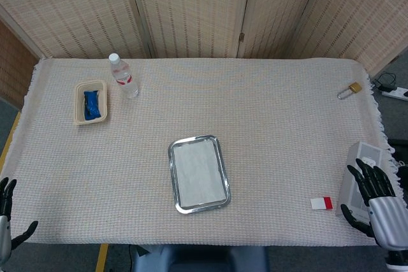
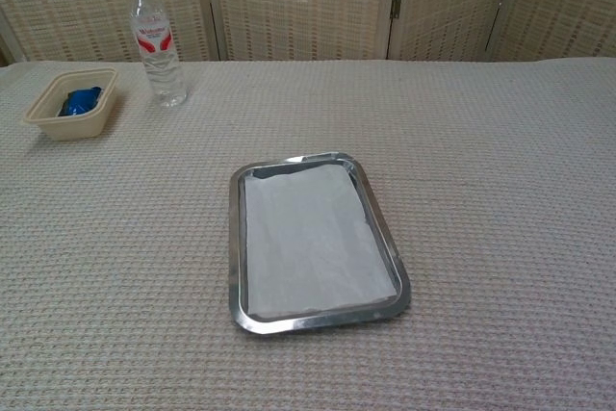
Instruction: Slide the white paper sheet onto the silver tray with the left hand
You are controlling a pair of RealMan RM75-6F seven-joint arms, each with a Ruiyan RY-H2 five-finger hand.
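Note:
The white paper sheet [image 1: 198, 174] [image 2: 316, 242] lies flat inside the silver tray [image 1: 222, 162] [image 2: 382, 223] near the table's front middle. My left hand [image 1: 6, 214] shows only at the bottom left corner of the head view, off the table's edge, fingers spread and holding nothing. My right hand [image 1: 377, 206] sits at the bottom right corner, fingers apart and empty, next to a grey box. Neither hand appears in the chest view.
A water bottle [image 1: 123, 75] [image 2: 154, 37] and a beige container with a blue item [image 1: 90, 102] [image 2: 72, 103] stand at the back left. A grey box [image 1: 359, 176], a red and white card [image 1: 322, 203] and a padlock [image 1: 349, 90] lie on the right.

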